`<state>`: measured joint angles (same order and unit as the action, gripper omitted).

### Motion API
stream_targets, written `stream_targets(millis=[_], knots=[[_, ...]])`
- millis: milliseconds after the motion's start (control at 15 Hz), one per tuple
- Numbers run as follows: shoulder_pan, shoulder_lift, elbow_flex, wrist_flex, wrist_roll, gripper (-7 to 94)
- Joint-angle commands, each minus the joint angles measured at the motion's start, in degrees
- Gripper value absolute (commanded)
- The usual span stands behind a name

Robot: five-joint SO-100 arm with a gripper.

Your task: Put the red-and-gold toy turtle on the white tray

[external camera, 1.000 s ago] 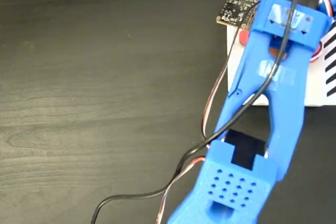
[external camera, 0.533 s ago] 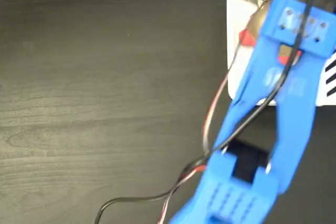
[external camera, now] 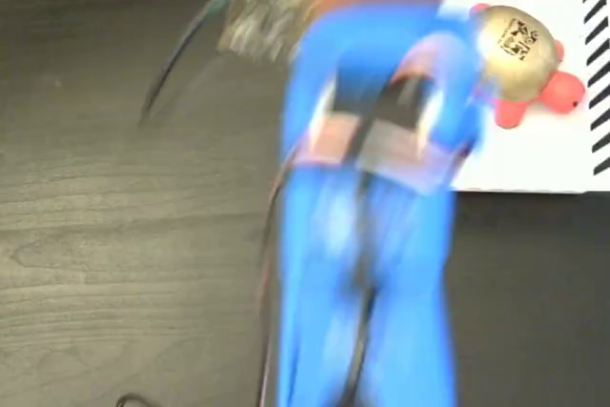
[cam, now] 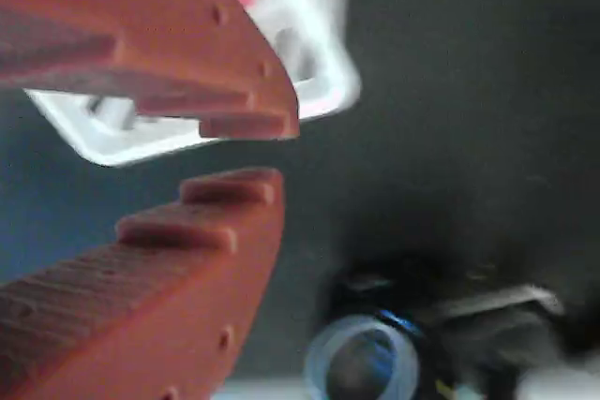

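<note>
From the wrist view, my gripper [cam: 272, 152] shows two rust-red toothed fingers [cam: 169, 259] parted by a narrow gap, with nothing between them. Behind that gap I can see a blurred piece of the white tray [cam: 309, 63] and, to the right, dark tabletop. At the lower middle sits a bluish ring-shaped part that I can't identify.

In the fixed view, the left half is bare dark wood-grain table [external camera: 105, 235]. The blue arm [external camera: 367, 264] runs up the middle, heavily smeared, so I cannot make out the fingers there. To its right lies the white tray [external camera: 534, 164], black stripes along its top and right edges. The red-and-gold toy turtle [external camera: 522, 48] rests on the tray near the top, gold shell and code mark facing up, head pointing right, just beside the arm.
</note>
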<state>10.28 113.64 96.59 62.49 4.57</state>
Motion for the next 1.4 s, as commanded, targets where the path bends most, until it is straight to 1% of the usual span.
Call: stream_targets(millis=[0, 67, 133, 333, 467, 600, 800, 867, 933, 1067, 1333], knots=[[-5.62, 19.16, 23.47, -14.33, -1.85, 0], [-7.65, 24.87, 31.9, -18.11, -2.55, 0], [-9.49, 30.23, 39.55, -20.13, -3.08, 0], [-12.3, 47.29, 60.38, -21.62, -2.99, 0], [-11.51, 56.78, 68.55, -17.49, -3.52, 0], [-11.07, 63.98, 73.04, -10.81, -2.37, 0], [-11.51, 71.28, 72.6, 2.9, -0.44, 0], [-12.57, 72.33, 72.16, 6.15, -1.23, 0], [-13.8, 72.42, 71.81, 7.47, -2.81, 0], [-14.33, 72.42, 71.19, 10.55, -2.81, 0], [-13.89, 72.42, 71.19, 10.55, -2.37, 0]])
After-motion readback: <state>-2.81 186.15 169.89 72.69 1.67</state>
